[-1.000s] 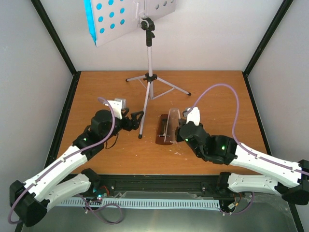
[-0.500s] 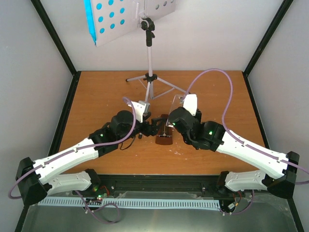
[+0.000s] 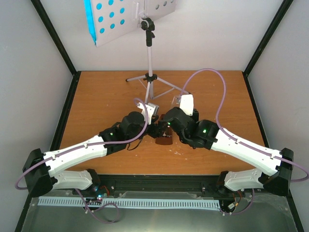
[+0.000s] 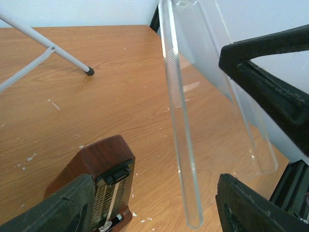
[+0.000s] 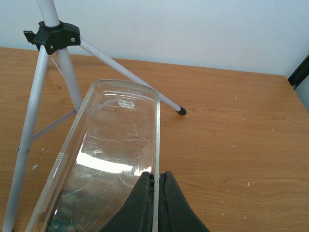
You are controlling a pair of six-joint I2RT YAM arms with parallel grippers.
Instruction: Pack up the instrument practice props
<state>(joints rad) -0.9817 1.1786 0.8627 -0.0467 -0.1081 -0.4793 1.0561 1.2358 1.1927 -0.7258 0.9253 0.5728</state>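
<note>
The brown pyramid metronome (image 3: 164,140) lies on the table at centre, and also shows in the left wrist view (image 4: 99,164). My right gripper (image 3: 168,125) is shut on the edge of the clear cover (image 5: 113,145) and holds it tilted high above the table; its fingertips (image 5: 145,193) pinch the rim. My left gripper (image 3: 155,129) is open, its jaws near the cover's edge. The white tripod music stand (image 3: 149,63) stands at the back. A blue sheet (image 3: 89,19) shows behind its hole-punched desk (image 3: 118,21). No white sheet can be made out.
The stand's legs (image 3: 166,87) spread over the back of the wooden table (image 3: 96,96), one foot (image 5: 180,111) close behind the cover. Grey walls and black frame posts close in the table on three sides.
My left arm has swung right and forward towards the clear cover. My right gripper has carried the clear cover a little way back.
</note>
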